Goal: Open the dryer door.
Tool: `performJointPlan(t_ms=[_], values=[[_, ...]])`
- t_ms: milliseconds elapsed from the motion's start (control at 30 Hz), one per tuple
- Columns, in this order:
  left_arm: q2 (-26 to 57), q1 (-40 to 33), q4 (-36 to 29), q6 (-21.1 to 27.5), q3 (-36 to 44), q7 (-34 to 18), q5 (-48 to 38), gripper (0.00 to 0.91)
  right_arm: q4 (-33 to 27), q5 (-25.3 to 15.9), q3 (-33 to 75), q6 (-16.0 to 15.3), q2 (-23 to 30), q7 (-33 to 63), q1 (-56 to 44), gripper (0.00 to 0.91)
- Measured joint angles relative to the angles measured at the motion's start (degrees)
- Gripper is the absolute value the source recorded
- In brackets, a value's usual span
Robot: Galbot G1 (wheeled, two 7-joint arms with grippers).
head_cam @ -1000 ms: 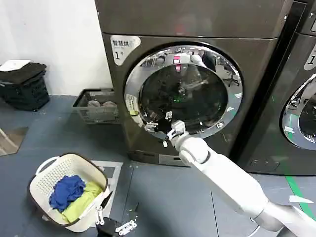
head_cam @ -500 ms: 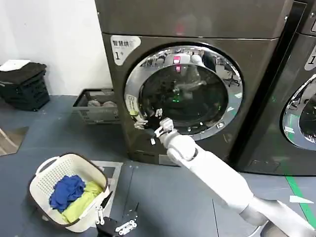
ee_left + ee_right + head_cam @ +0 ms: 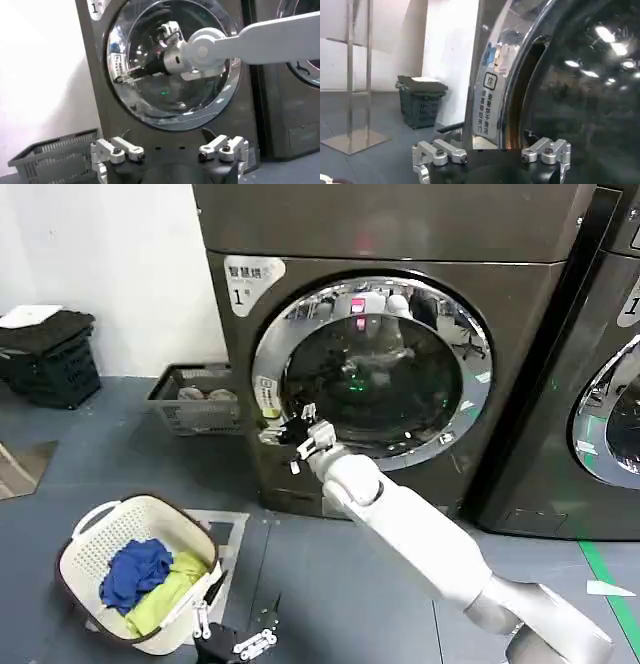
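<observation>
The dryer door (image 3: 375,369) sits in the front of the grey-brown machine (image 3: 380,244) that carries the label "1" (image 3: 240,296). It is round, with a wide chrome ring around dark glass, and it lies flat against the machine front.

The right arm reaches from the near right across to the door. The right gripper (image 3: 288,434) is at the lower left part of the chrome ring, beside the white sticker (image 3: 265,395) on that ring. In the right wrist view its two fingers (image 3: 440,151) stand spread apart, and the chrome rim with the dark slot of the door edge is just beyond them. I cannot tell if a fingertip touches the ring.

The left gripper (image 3: 235,646) is low at the near edge of the floor, in front of the machine. In the left wrist view its fingers (image 3: 119,149) are also spread apart and hold nothing.

On the floor to the near left stands a white laundry basket (image 3: 95,529) with blue and yellow-green cloth (image 3: 150,579) inside. A grey crate (image 3: 195,399) sits to the left of the machine, by the wall.
</observation>
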Motion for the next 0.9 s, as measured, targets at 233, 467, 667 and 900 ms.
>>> performJointPlan(t_ms=[233, 467, 667, 900], values=[[0.09, 0.10, -0.09, -0.02, -0.06, 0.00, -0.09, 0.907, -0.52, -0.08, -0.65, 0.22, 0.40, -2.13, 0.58, 0.907], [0.16, -0.09, -0.10, 0.02, -0.12, 0.00, -0.27, 0.907, 0.31, 0.29, -1.46, 1.39, -0.90, -6.06, 0.86, 0.907], [0.27, -0.36, -0.11, 0.30, -0.37, 0.02, -0.62, 0.907, 1.57, 1.56, -1.92, 2.38, -2.31, -8.94, 0.60, 0.907], [0.64, -1.22, -0.39, 1.26, -1.69, 0.05, -2.03, 0.907, 4.40, 3.94, -2.81, 3.73, -5.19, -13.62, 0.12, 0.907]])
